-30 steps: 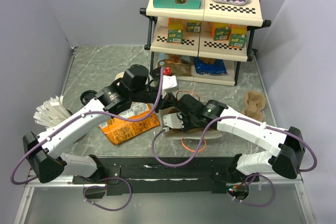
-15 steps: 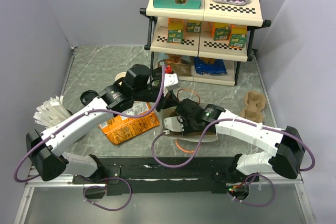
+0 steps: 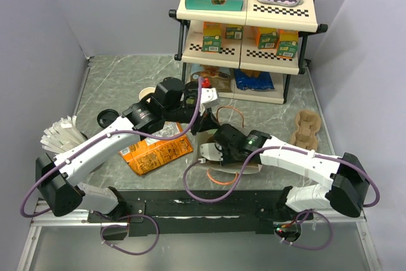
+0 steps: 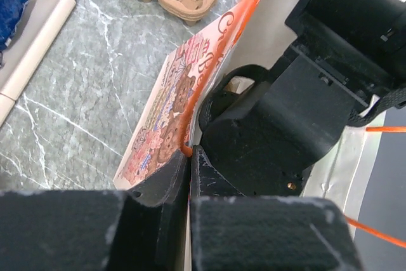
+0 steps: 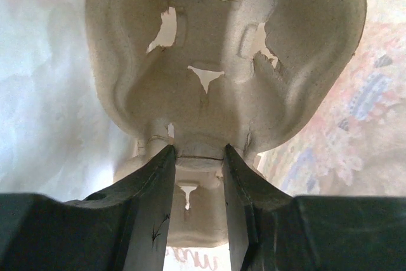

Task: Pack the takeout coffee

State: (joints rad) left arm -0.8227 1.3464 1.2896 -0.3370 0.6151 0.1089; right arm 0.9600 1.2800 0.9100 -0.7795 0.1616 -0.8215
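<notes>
The paper bag (image 3: 248, 164) with orange handles lies between my arms; its printed side shows in the left wrist view (image 4: 166, 115). My left gripper (image 3: 204, 120) is shut on the bag's upper edge by an orange handle (image 4: 189, 154). My right gripper (image 3: 210, 147) is inside the bag, shut on the middle ridge of a pulp cup carrier (image 5: 222, 61), with both fingers (image 5: 155, 182) pressed on it. The lidded dark green takeout coffee is not in view.
A stack of cup carriers (image 3: 306, 128) lies at the right. An orange snack bag (image 3: 155, 150) lies under the left arm. A black lid (image 3: 106, 117), a part-hidden cup (image 3: 146, 93) and white items (image 3: 60, 134) are at the left. A stocked shelf (image 3: 244, 36) stands behind.
My right gripper has moved deeper into the bag with the carrier. My left gripper has hardly moved, still holding the bag's edge.
</notes>
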